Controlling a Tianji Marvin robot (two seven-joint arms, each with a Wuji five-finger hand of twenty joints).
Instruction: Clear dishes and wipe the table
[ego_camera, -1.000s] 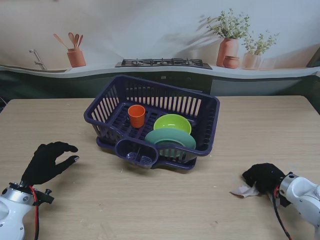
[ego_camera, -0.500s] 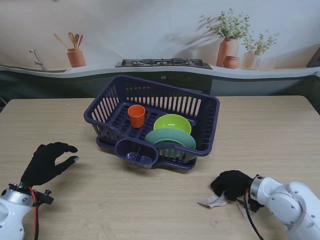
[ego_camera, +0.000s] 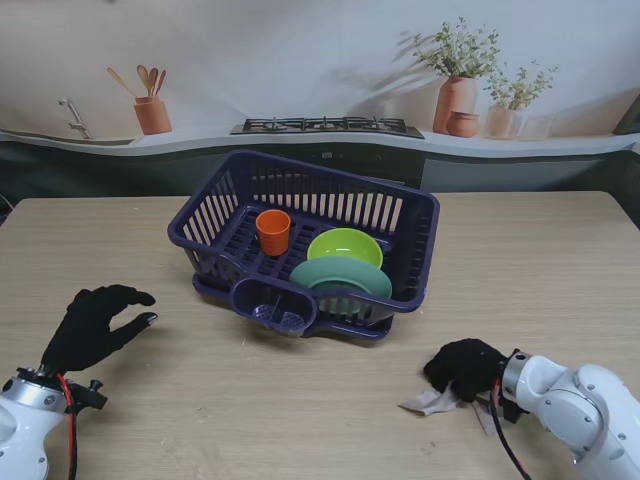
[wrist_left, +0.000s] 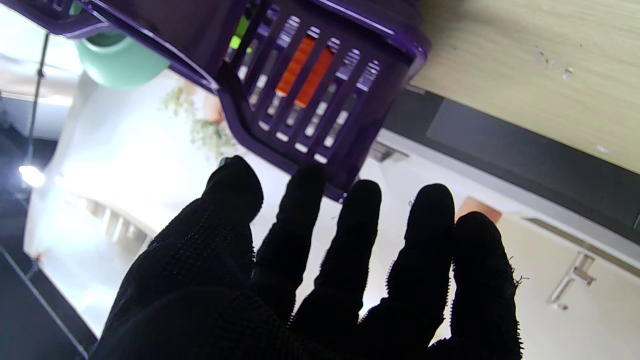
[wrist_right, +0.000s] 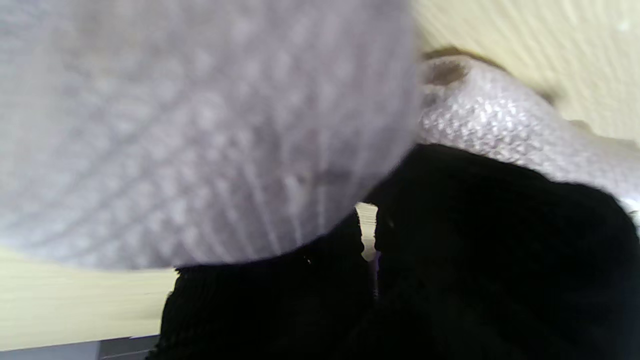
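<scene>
Now right robot hand (ego_camera: 466, 368) gripping cloth (ego_camera: 430, 402), slid left along the table, left robot hand (ego_camera: 92, 325) unchanged

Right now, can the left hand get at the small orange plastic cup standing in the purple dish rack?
Probably yes. The left hand is open and holds nothing, and the orange cup stands upright at the rack's left end, open from overhead. The rack's slatted wall stands between them, so it would have to come over the rim.
</scene>
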